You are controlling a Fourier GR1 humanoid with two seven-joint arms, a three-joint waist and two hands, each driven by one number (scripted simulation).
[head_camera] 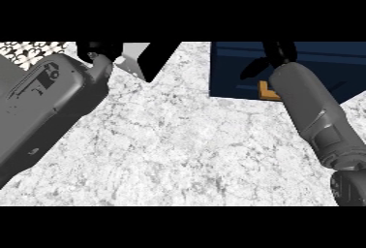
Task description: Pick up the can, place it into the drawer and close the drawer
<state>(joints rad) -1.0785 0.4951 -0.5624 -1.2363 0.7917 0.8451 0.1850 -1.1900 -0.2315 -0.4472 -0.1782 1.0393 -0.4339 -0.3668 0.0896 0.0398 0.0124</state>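
The open drawer [232, 72] shows as a dark blue box at the upper right of the head view. My right forearm reaches over it, and my right hand [275, 55] hangs above the drawer's inside, thumb spread to the left and fingers straight. A small orange-tan piece [267, 91], the handle, sits on the drawer's front edge beside and partly under my right wrist; most of it is hidden. No fingers are curled round it. My left hand [97, 48] sits at the top left, largely cut off by the view's edge.
A grey-white marbled counter [178, 145] fills the middle. A black and light-grey angular object [146, 58] stands at the top centre, next to my left hand. A speckled patch [28, 51] shows in the top left corner.
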